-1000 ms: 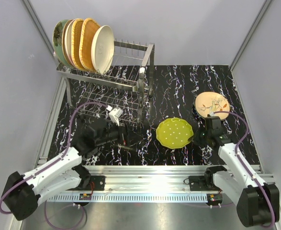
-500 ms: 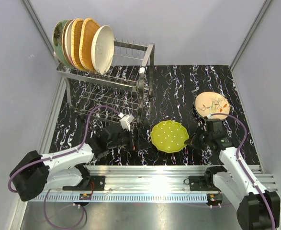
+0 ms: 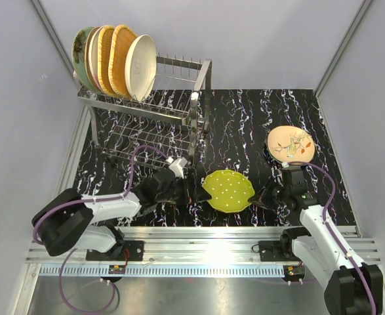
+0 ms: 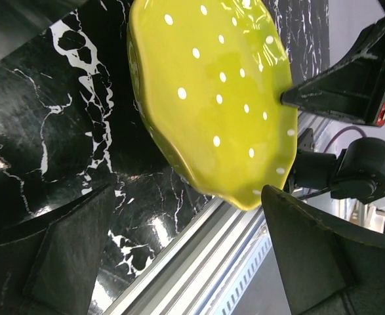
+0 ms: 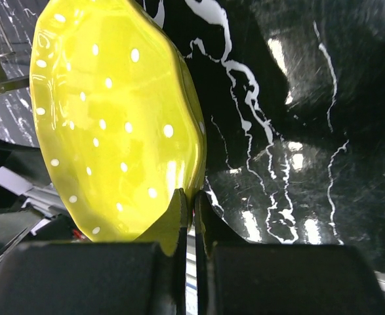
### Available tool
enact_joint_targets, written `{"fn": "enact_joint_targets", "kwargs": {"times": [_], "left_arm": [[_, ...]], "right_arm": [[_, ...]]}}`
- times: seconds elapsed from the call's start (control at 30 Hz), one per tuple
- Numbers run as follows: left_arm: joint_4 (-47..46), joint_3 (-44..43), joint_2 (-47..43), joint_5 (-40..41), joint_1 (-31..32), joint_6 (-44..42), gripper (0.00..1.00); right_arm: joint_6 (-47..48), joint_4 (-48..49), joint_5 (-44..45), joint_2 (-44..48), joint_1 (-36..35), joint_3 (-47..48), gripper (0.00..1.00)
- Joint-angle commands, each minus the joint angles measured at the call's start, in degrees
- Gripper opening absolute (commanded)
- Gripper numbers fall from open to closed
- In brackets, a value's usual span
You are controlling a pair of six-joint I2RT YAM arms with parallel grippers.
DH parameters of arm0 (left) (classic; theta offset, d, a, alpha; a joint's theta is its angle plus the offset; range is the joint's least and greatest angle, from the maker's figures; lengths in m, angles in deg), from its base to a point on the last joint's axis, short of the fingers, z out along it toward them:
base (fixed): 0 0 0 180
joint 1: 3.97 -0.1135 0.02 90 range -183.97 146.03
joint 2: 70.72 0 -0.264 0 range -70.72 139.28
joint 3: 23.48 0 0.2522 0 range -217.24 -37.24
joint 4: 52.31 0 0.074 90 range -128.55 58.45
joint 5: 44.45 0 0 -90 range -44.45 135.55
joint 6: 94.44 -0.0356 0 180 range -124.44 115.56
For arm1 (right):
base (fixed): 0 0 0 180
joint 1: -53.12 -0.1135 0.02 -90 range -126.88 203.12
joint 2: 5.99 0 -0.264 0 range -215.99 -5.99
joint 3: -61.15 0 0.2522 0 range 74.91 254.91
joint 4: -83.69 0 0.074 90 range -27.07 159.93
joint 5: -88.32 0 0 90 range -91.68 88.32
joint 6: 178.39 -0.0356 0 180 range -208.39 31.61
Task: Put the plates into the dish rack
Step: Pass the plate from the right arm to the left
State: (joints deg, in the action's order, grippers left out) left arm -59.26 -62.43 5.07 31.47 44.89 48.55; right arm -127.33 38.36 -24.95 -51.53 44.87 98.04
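In front of the dish rack [image 3: 197, 121], right jaws: closed on the rim of the lime dotted plate [image 3: 228, 190], tilted above the counter [image 3: 244, 118]. Left jaws: spread wide around its opposite edge, gripping nothing. Your risk: that thin rim pinch slips, or you release early, and the plate drops. Count: six plates [image 3: 117, 62] racked, one held, one beige floral plate [image 3: 290, 144] right of the rack.

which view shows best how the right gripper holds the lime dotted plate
The right wrist view: close up, the right gripper is shut on the rim of the lime dotted plate. The top external view shows that grip small and distant; the left wrist view shows the right gripper at the plate's far edge.
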Motion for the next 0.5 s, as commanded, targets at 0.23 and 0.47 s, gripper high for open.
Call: {"fn": "enact_joint_targets", "kwargs": {"times": [0.23, 0.47], "left_arm": [[-11.5, -1.1, 6.4, 1.5, 2.2, 6.9, 0.95], [-19.5, -2.8, 11.5, 1.2, 3.3, 11.3, 0.82]], "right_arm": [[-7.5, 10.0, -9.6, 4.4, -0.3, -2.8, 0.00], [-8.3, 10.6, -10.6, 7.4, -0.5, -4.0, 0.00]]}}
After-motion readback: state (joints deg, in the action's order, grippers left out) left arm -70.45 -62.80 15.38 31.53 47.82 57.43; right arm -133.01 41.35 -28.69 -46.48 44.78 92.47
